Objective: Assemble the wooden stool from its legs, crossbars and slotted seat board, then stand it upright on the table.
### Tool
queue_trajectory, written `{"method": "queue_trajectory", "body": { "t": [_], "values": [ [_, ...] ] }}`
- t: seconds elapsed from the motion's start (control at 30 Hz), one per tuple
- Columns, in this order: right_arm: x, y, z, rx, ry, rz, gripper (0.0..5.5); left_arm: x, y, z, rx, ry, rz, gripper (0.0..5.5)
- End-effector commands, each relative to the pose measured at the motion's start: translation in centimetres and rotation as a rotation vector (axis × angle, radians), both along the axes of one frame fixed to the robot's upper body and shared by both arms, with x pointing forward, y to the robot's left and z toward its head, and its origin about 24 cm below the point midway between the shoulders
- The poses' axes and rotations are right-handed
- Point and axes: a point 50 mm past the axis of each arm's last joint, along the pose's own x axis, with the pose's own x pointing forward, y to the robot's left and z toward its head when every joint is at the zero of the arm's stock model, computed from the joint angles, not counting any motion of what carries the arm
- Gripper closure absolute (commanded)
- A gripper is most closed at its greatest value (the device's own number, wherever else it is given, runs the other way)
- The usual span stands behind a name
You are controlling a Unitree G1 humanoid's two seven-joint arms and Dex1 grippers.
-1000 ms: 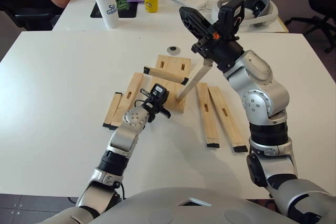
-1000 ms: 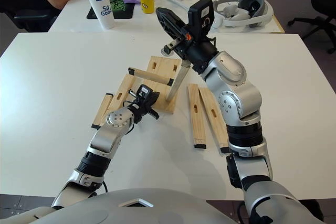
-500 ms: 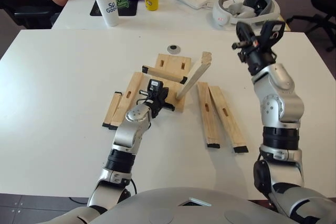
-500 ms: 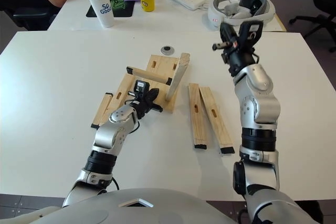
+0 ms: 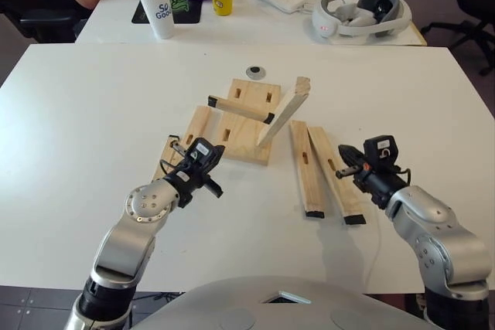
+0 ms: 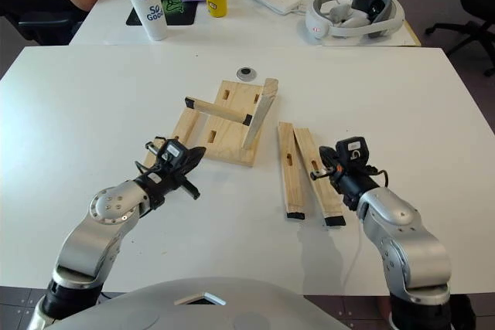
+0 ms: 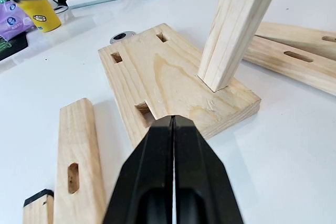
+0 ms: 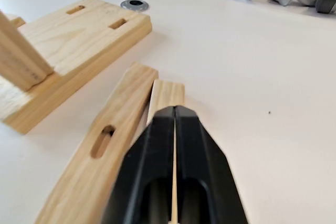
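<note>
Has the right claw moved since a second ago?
Yes. The right claw left the leaning leg above the seat board and dropped back toward the robot, now low over the loose legs.

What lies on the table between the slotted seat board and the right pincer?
In the left eye view, two slotted legs lie flat side by side: the inner leg and the outer leg, beside the shut right pincer.

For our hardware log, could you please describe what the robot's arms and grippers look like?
The left arm and right arm have rounded silver-grey shells with black wrists; a round cap ringed with small holes sits on the left one. The left gripper and right gripper each have two smooth black fingers tapering to a tip.
</note>
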Motion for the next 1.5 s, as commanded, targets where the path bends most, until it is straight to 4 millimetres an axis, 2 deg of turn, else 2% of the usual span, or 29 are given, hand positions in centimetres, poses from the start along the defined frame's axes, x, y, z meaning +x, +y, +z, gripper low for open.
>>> {"method": "queue_trajectory", "body": {
  "t": [0.03,0.13,0.2,0.43,0.7,1.0,1.2,1.3,1.5],
  "values": [
    [-1.8,0.8,1.1,0.079,0.057,0.056,5.06,-0.9,1.1,-0.2,-0.001,0.011,0.044,5.50],
    [-2.1,0.9,1.2,0.112,0.124,0.056,4.61,-1.2,0.9,-0.4,-0.029,0.014,0.078,5.50],
    [-2.1,1.1,0.8,0.193,0.192,0.004,4.32,-1.2,0.4,-0.2,-0.048,0.005,0.085,5.50],
    [-1.6,2.9,0.1,0.279,0.290,-0.063,3.23,-0.5,-0.8,0.5,-0.101,-0.010,0.057,5.50],
    [-1.8,3.7,-0.2,0.208,0.309,-0.139,2.04,0.1,-1.7,0.9,-0.112,-0.012,-0.015,5.50],
    [-1.2,5.2,-1.1,0.175,0.340,-0.138,2.01,1.0,-2.1,1.5,-0.121,-0.025,-0.053,5.50],
    [-1.8,5.5,-2.9,0.079,0.389,-0.158,2.01,1.4,-2.7,2.5,-0.120,-0.056,-0.100,5.50],
    [-2.2,5.5,-3.7,0.059,0.410,-0.158,2.54,1.5,-2.8,2.7,-0.122,-0.060,-0.106,5.50],
    [-1.1,5.3,-3.5,0.053,0.386,-0.123,3.40,1.3,-2.9,2.7,-0.131,-0.066,-0.102,5.50]
  ]
}}
